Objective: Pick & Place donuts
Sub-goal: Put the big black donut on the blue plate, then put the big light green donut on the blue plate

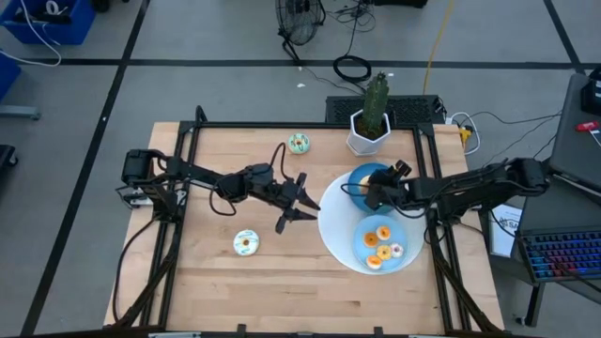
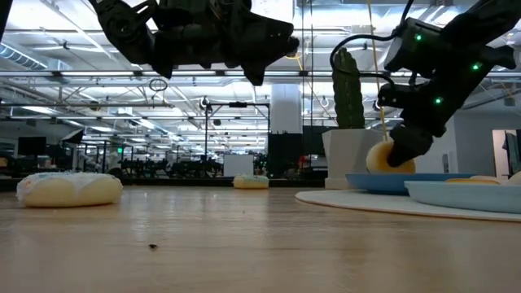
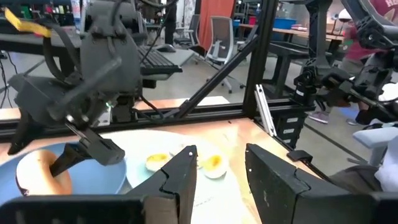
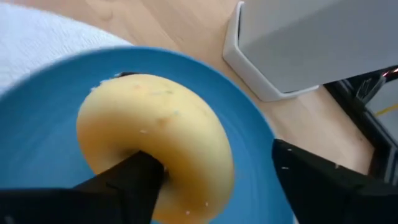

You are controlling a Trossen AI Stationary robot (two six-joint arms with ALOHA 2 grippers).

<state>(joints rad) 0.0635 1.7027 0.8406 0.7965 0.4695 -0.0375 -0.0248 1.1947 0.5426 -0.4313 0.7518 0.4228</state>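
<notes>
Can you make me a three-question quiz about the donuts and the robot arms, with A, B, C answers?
1. Where is the yellow donut?
A. on a blue plate
B. on the floor
C. in the pot

2. How many donuts lie on the bare table?
A. none
B. two
C. five

3. The left gripper is:
A. holding a donut
B. shut
C. open and empty

Answers:
1 A: blue shows all round it.
2 B: one far, one near.
3 C: a gap shows between its fingers, with nothing in it.
</notes>
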